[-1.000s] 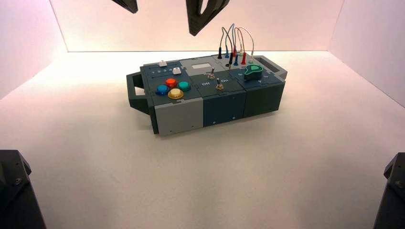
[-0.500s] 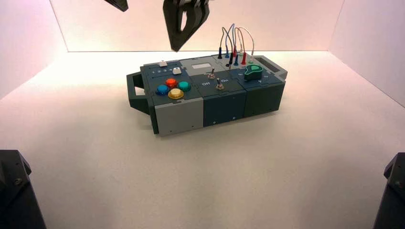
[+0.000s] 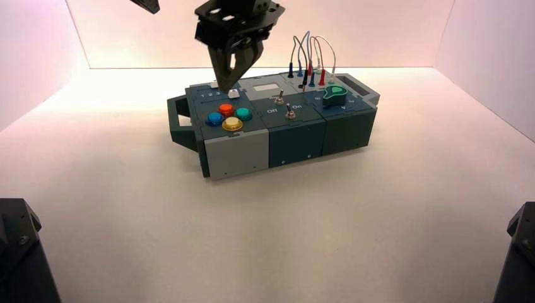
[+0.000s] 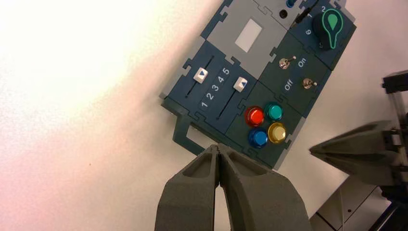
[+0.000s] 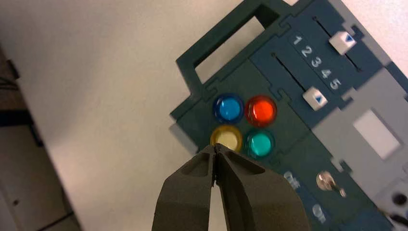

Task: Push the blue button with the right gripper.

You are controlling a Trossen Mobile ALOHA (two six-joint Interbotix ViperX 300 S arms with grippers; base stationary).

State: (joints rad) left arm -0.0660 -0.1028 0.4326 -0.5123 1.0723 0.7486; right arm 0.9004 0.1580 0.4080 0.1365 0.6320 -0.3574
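The blue button [image 3: 215,118] sits at the left of a four-button cluster on the box's left end, beside red [image 3: 226,108], teal [image 3: 243,114] and yellow [image 3: 231,124] buttons. My right gripper [image 3: 226,87] hangs shut above the sliders just behind the cluster, touching nothing. In the right wrist view its shut tip [image 5: 215,147] lies over the yellow button's edge, a little apart from the blue button [image 5: 228,109]. The left gripper [image 3: 146,5] is raised at the far left; its own view shows it shut [image 4: 219,148] and empty, with the blue button [image 4: 258,138] beyond it.
The box [image 3: 236,154] has a handle [image 3: 178,124] at its left end. It carries two white sliders [image 5: 315,98], two toggle switches [image 3: 289,112] marked Off and On, a teal knob [image 3: 334,95] and plugged wires [image 3: 309,60] at the back right.
My right gripper has moved left and down, from high over the box's middle to just above the sliders behind the buttons. The left gripper drifted slightly left.
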